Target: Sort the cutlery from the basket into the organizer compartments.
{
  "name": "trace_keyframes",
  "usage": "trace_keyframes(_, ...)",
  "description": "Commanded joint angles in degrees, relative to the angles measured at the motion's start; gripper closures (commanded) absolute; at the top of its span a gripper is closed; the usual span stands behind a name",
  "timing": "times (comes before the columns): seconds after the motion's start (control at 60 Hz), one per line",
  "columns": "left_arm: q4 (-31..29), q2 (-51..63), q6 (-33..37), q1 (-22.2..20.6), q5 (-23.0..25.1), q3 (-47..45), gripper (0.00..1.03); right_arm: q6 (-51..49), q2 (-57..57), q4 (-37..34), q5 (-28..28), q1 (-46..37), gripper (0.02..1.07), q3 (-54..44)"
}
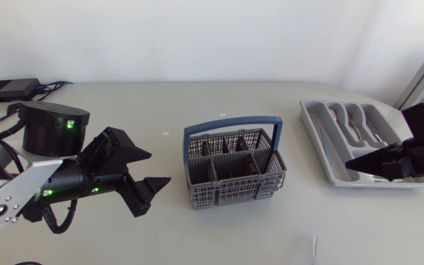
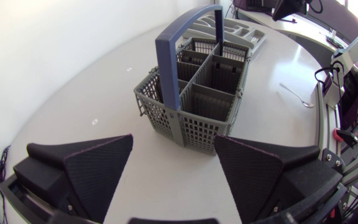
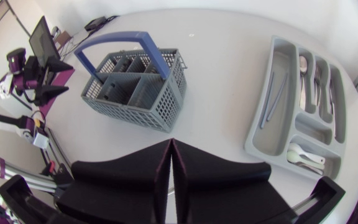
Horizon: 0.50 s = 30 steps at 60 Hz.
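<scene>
Progress: judged near complete. The basket stands at mid-frame in the head view, and every compartment that shows looks empty, though the deepest corners cannot be checked. The organizer sits at the upper right, well apart from the basket, with cutlery lying sorted in several of its slots. Outstanding: one spoon lies loose on the table, at the lower edge of the frame, right of the basket and in neither container. It probably has yet to be filed. Left arm: enters from the lower left, with the forearm angled across the table. The left gripper points at the basket's side and stops short of it, fingers spread wide and holding nothing. Right arm: enters from the right edge at mid-height. The right gripper points left over the organizer's lower rim, fingers pressed together with nothing between them. Neither tool touches a task item.
</scene>
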Motion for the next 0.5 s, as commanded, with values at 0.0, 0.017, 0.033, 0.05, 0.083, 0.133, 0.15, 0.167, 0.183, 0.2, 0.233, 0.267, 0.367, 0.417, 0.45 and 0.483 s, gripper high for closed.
trace_keyframes(0.0,-0.7,-1.6,-0.4,-0.1,0.5,-1.7,0.13,-8.5,-1.2,0.7,0.6,1.0,0.87,-2.8)
trace_keyframes(0.017,-0.7,-1.7,-0.4,0.0,0.5,-1.7,0.13,-10.0,-1.4,0.6,0.6,1.0,0.85,-3.1)
trace_keyframes(0.033,-1.1,-2.1,-0.3,0.0,0.5,-1.7,0.13,-11.6,-1.6,0.5,0.6,1.0,0.83,-3.4)
trace_keyframes(0.05,-1.2,-2.2,-0.3,0.0,0.5,-1.6,0.13,-13.3,-2.0,0.5,0.6,1.1,0.80,-3.7)
trace_keyframes(0.083,-1.4,-2.3,-0.2,0.0,0.5,-1.7,0.13,-17.2,-2.4,0.0,0.9,1.3,0.75,-4.5)
trace_keyframes(0.133,-1.5,-2.5,-0.2,0.0,0.5,-1.7,0.13,-23.2,-3.1,-0.3,1.3,1.1,0.69,-5.7)
trace_keyframes(0.15,-1.5,-2.5,-0.2,-0.1,0.5,-1.7,0.13,-25.0,-3.3,-0.3,2.0,1.3,0.67,-6.2)
trace_keyframes(0.167,-1.5,-2.5,-0.2,-0.1,0.5,-1.7,0.13,-26.9,-3.3,-0.3,2.6,1.3,0.66,-6.6)
trace_keyframes(0.183,-1.5,-2.5,-0.2,-0.2,0.5,-1.7,0.13,-29.3,-3.4,-0.3,3.1,1.3,0.63,-7.2)
trace_keyframes(0.2,-1.5,-2.5,-0.2,-0.2,0.5,-1.6,0.13,-31.1,-3.4,-0.5,3.2,1.4,0.62,-7.5)
trace_keyframes(0.233,-1.5,-2.5,-0.2,-0.2,0.5,-1.7,0.13,-35.1,-3.8,-0.6,3.5,1.5,0.61,-8.3)
trace_keyframes(0.267,-1.5,-2.5,-0.3,-0.3,0.5,-1.7,0.13,-38.4,-3.9,-0.3,4.1,1.7,0.59,-9.1)
trace_keyframes(0.367,-1.5,-2.5,-0.3,-0.4,0.5,-1.8,0.13,-46.2,-4.4,1.2,7.4,3.7,0.56,-11.4)
trace_keyframes(0.417,-1.5,-2.5,-0.4,-0.7,0.5,-1.8,0.12,-49.3,-4.3,2.5,9.0,5.5,0.55,-12.7)
trace_keyframes(0.45,-1.5,-2.5,-0.4,-1.0,0.5,-1.8,0.12,-51.1,-4.4,3.3,9.9,6.6,0.54,-13.7)
trace_keyframes(0.483,-1.5,-2.3,-0.5,-1.0,0.5,-1.8,0.12,-53.1,-4.4,3.8,11.6,7.9,0.54,-14.6)
